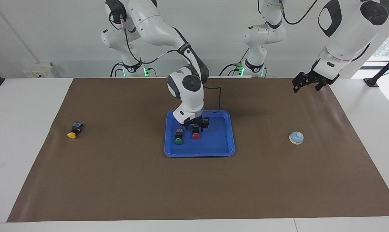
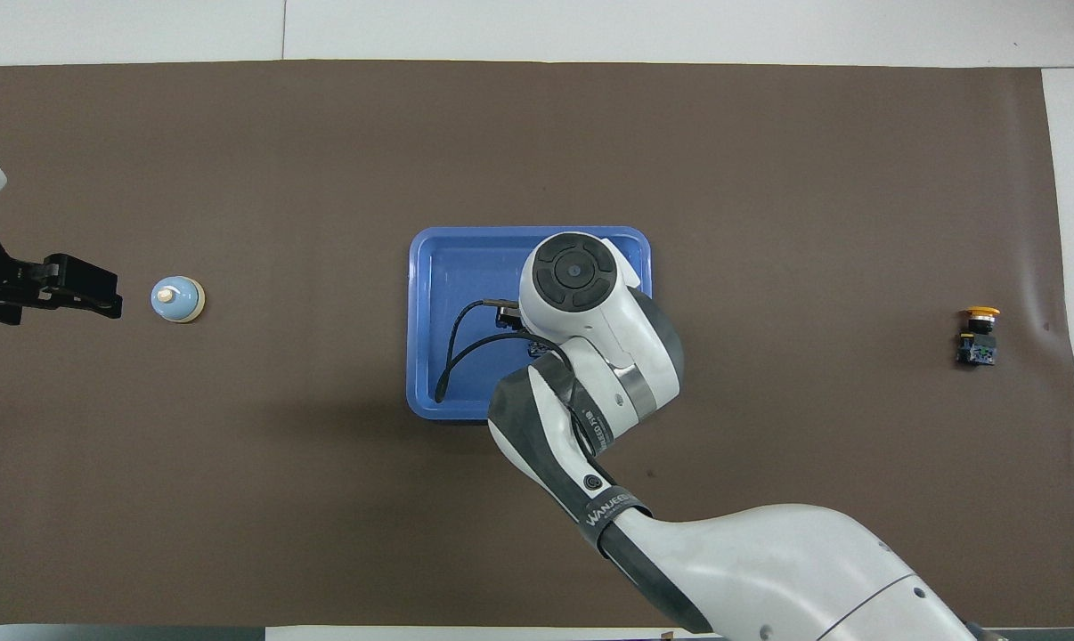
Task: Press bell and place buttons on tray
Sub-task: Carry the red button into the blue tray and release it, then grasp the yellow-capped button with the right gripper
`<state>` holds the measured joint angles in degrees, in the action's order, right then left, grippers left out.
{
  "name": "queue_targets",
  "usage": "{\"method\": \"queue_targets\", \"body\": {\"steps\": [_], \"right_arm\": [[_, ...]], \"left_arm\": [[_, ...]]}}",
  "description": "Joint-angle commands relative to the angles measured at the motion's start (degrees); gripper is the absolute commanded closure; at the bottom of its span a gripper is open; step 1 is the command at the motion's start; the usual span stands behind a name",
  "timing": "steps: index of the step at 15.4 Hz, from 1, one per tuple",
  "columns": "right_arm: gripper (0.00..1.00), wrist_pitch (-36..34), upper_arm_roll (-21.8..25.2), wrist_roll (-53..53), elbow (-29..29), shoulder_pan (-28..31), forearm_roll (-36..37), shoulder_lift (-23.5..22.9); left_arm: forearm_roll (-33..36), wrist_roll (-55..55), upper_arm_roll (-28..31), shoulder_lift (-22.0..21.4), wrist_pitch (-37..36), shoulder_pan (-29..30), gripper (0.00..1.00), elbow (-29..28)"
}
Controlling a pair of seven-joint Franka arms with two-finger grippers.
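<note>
The blue tray [image 1: 214, 149] [image 2: 448, 267] lies mid-table. In it lie the green button [image 1: 178, 139] and, beside it, the red button [image 1: 196, 135], caps pointing away from the robots. My right gripper [image 1: 196, 126] is low over the tray, open, its fingers either side of the red button's black body. In the overhead view the right arm hides both buttons and the gripper. The yellow button [image 1: 72, 133] [image 2: 978, 334] lies on the mat toward the right arm's end. The bell [image 1: 296, 137] [image 2: 177, 299] stands toward the left arm's end. My left gripper [image 1: 305, 84] [image 2: 87, 289] waits open in the air near the bell.
A brown mat [image 1: 117, 180] covers most of the white table. A black cable [image 1: 219, 96] hangs from the right wrist over the tray's rim nearest the robots.
</note>
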<state>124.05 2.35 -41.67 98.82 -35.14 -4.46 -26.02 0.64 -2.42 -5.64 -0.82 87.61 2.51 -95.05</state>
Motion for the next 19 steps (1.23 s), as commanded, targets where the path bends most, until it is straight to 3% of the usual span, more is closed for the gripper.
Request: {"method": "queue_targets", "body": {"steps": [1,6,9,12,14,17,19], "right_arm": [[0.00,-6.3,-0.2,0.6,-0.3,6.1,-0.5,5.2],[0.00,-15.5,-0.2,22.7,0.0,22.8,-0.2,11.2],[0.00,-15.9,-0.1,35.7,0.7,33.1,3.2,11.4],[0.00,-15.4,-0.1,39.1,2.8,39.9,6.4,11.7],[0.00,-11.9,-0.1,40.4,7.2,42.7,8.2,13.3],[0.00,1.3,-0.1,47.7,17.6,47.9,9.4,15.9],[0.00,6.3,-0.2,51.6,20.1,51.0,9.4,15.3]], "left_arm": [[-0.6,-0.5,0.3,-0.9,-0.8,0.0,0.00,-0.2],[-0.6,-0.5,0.3,-0.9,-0.8,0.0,0.00,-0.2],[-0.6,-0.5,0.3,-0.9,-0.8,0.0,0.00,-0.2],[-0.6,-0.5,0.3,-0.9,-0.8,0.0,0.00,-0.2],[-0.6,-0.5,0.3,-0.9,-0.8,0.0,0.00,-0.2],[-0.6,-0.5,0.3,-0.9,-0.8,0.0,0.00,-0.2],[-0.6,-0.5,0.3,-0.9,-0.8,0.0,0.00,-0.2]]}}
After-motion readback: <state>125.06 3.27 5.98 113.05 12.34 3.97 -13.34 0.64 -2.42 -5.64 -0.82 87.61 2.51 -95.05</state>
